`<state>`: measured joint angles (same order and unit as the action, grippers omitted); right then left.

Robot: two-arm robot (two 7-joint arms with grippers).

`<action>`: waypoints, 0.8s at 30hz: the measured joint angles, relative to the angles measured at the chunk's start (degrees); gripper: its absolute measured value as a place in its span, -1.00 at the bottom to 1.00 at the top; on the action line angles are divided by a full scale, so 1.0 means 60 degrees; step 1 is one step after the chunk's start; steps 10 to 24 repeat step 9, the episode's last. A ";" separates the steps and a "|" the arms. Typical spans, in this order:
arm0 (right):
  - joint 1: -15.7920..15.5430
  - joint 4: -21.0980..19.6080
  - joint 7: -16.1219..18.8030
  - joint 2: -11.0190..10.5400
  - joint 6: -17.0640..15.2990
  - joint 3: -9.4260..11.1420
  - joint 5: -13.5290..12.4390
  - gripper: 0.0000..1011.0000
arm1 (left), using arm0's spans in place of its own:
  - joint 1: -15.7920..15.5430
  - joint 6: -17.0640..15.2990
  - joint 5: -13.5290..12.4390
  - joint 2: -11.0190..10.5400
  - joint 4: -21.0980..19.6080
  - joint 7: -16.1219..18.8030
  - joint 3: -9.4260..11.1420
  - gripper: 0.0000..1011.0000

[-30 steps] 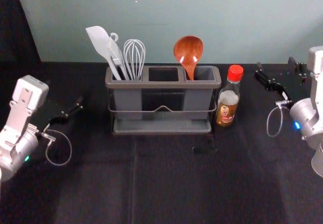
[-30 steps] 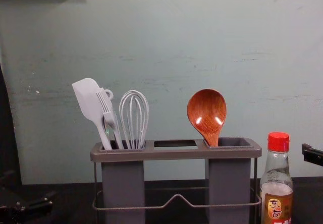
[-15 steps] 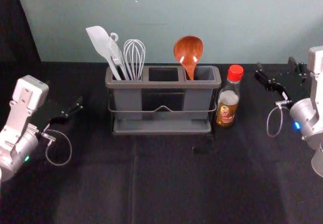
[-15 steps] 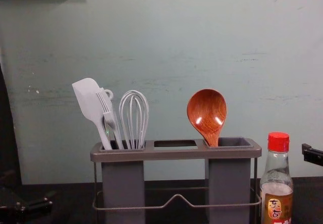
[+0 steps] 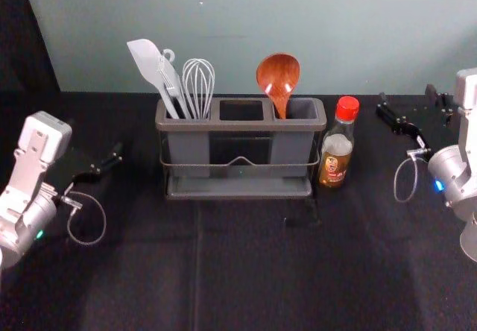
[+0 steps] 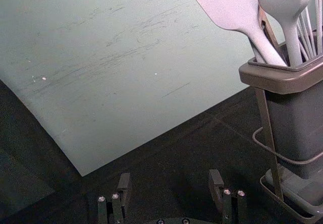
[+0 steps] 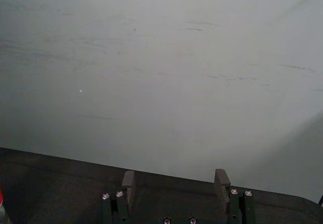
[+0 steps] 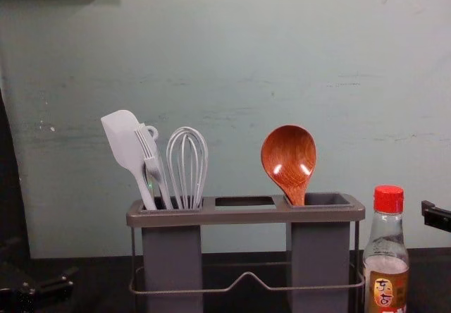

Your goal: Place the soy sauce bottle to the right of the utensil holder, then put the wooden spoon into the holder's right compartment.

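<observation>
Jaws stand wide apart, with nothing between them, on both the left gripper [image 5: 95, 141], out to the left of the utensil holder [image 5: 241, 125], and the right gripper [image 5: 406, 101], well beyond the soy sauce bottle [image 5: 336, 156]. That bottle stands upright just to the holder's right, red cap up, long axis vertical, label [image 8: 385, 290] towards the chest camera; whether glass and wire frame touch, I cannot tell. Its base is cut off in the chest view. The wooden spoon [image 5: 279, 76] sits bowl up in the holder's right compartment [image 5: 301, 108], its long axis steep, the bowl tipping a little leftward and the handle running down out of sight behind the compartment wall. The spatula [image 5: 146, 58], whisk [image 5: 199, 82] and a pale utensil [image 5: 171, 75] between them stand in the left compartment, lower ends hidden. In the chest view, the left gripper is hard to make out against the dark cloth [image 5: 246, 271], and the right is cropped by the edge.
</observation>
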<state>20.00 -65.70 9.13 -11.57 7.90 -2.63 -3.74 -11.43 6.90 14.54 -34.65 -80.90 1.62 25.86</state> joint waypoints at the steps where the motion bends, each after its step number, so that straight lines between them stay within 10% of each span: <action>1: 0.0001 0.0000 0.0000 0.0000 0.0000 0.0000 0.0000 0.98 | 0.0000 0.0000 0.0000 0.0000 0.0000 0.0000 0.0000 0.98; 24: 0.0000 0.0000 0.0000 0.0000 0.0000 0.0000 0.0000 0.98 | 0.0000 0.0000 0.0000 0.0000 0.0000 0.0000 0.0000 0.98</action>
